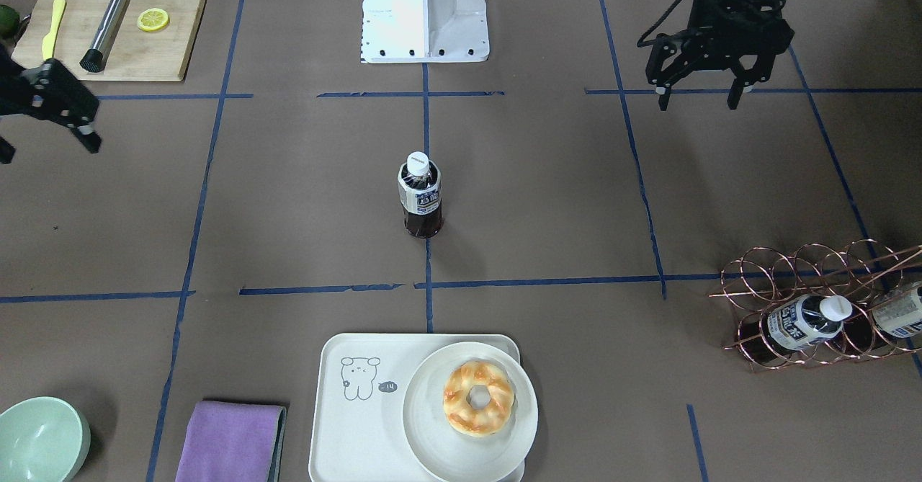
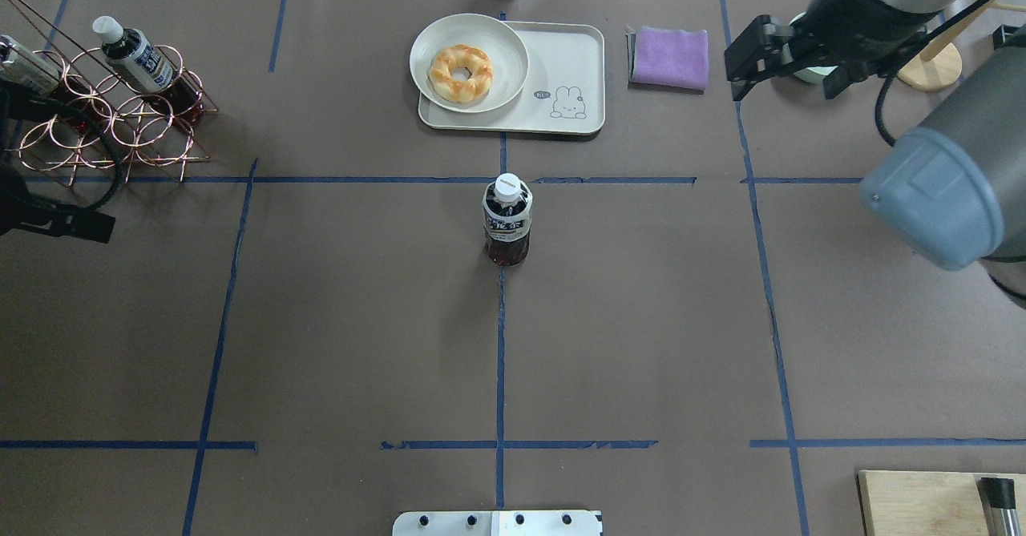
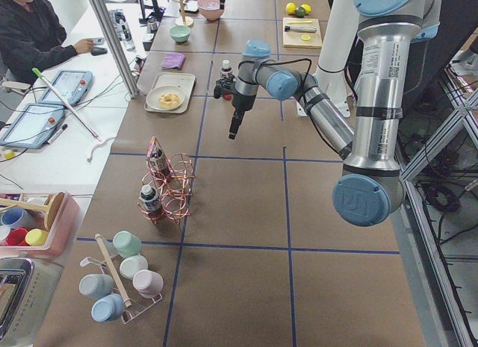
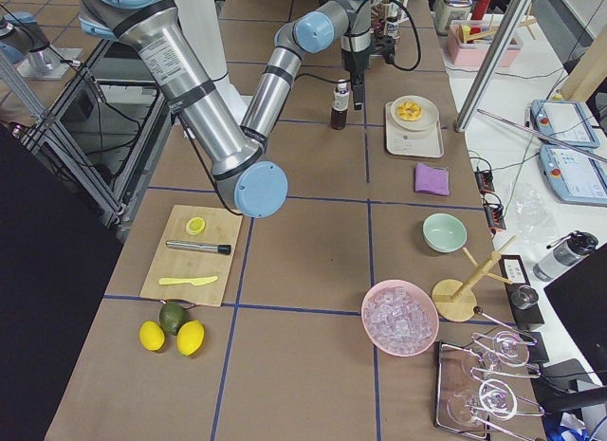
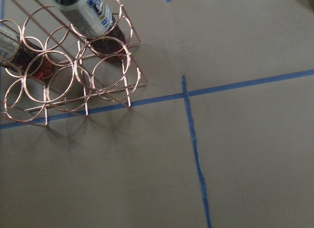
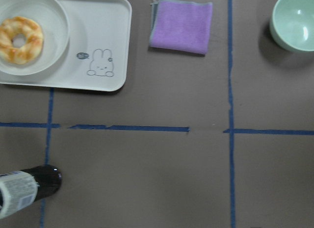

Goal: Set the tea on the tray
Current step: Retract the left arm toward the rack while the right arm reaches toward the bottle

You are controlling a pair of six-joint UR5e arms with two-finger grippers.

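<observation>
The tea bottle (image 1: 420,197) stands upright at the table's centre on a blue tape cross, with a white cap and dark liquid. It also shows in the overhead view (image 2: 506,223) and lies at the lower left edge of the right wrist view (image 6: 24,189). The cream tray (image 1: 360,424) with the line-drawn animal lies beyond it on the far side from the robot (image 2: 569,63). My left gripper (image 1: 697,100) hangs open and empty, well off to the bottle's side. My right gripper (image 1: 47,147) is open and empty on the other side, partly cut off by the view's edge.
A round white plate (image 1: 432,453) with a doughnut (image 1: 478,398) covers half the tray. A purple cloth (image 1: 230,442) and a green bowl (image 1: 39,439) lie beside the tray. A copper wire rack (image 1: 814,309) holds more bottles. A wooden cutting board (image 1: 108,32) is near the robot's right.
</observation>
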